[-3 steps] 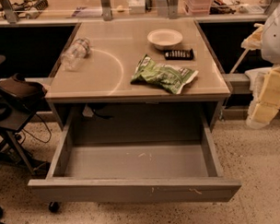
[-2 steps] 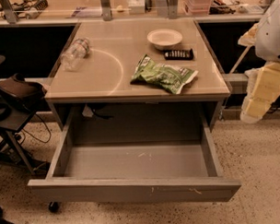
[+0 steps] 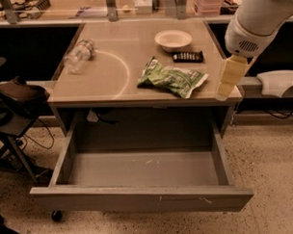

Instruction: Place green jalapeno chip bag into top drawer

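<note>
Since a moment ago the white robot arm has swung in from the right, and its pale yellow gripper (image 3: 228, 78) now hangs at the right front corner of the beige-topped metal table (image 3: 102, 91), just right of the bag. It holds nothing; whether it is spread or closed I cannot tell.

Nearest me, below the table's front edge, the wide, shallow grey metal top drawer (image 3: 139, 198) stands pulled fully out. Its flat front panel is scuffed toward the right, and inside only its bare grey floor shows, with a few pale scratches. A small black caster (image 3: 56, 216) peeps out under its left corner, on the speckled floor (image 3: 273, 162).

On the table's top, right of centre and near the front edge, lies the crinkled light-green and white foil jalapeno chip bag (image 3: 173, 79), flat and slightly askew, well outside the drawer. Behind it rests a small black rectangular packet (image 3: 188, 56), and just beyond that a shallow white bowl (image 3: 173, 40) showing only its pale inside. Over on the table's left side a clear plastic bottle (image 3: 79, 55) lies tipped over.

Left of the table, a dark brown bundle (image 3: 20, 92) sits on a black stand, partly cut off. Behind the table, a counter's clutter is cropped by the top edge and hard to make out.
</note>
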`<state>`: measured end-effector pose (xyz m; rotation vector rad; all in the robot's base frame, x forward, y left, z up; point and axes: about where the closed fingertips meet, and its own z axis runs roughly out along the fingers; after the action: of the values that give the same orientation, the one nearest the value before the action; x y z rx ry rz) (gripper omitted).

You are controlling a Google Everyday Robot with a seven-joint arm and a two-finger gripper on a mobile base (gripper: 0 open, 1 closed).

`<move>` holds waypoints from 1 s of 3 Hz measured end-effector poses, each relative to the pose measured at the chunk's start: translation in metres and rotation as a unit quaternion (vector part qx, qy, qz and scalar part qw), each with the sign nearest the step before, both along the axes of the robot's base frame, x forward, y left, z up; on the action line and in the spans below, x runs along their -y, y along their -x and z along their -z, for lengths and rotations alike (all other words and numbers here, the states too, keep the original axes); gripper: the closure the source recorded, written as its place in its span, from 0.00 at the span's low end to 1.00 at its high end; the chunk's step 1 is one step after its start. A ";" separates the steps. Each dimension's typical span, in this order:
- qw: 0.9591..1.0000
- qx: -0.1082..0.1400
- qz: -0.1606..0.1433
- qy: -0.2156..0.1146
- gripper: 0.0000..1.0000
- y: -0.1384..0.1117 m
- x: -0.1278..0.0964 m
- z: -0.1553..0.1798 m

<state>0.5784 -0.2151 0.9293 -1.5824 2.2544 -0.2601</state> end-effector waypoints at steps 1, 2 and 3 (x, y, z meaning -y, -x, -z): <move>1.000 -0.011 0.023 -0.009 0.00 -0.049 0.005 0.037; 0.998 -0.041 0.032 -0.019 0.00 -0.079 0.002 0.083; 0.998 -0.041 0.032 -0.019 0.00 -0.079 0.002 0.083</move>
<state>0.6572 -0.2174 0.8461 -1.5303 2.3609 -0.1703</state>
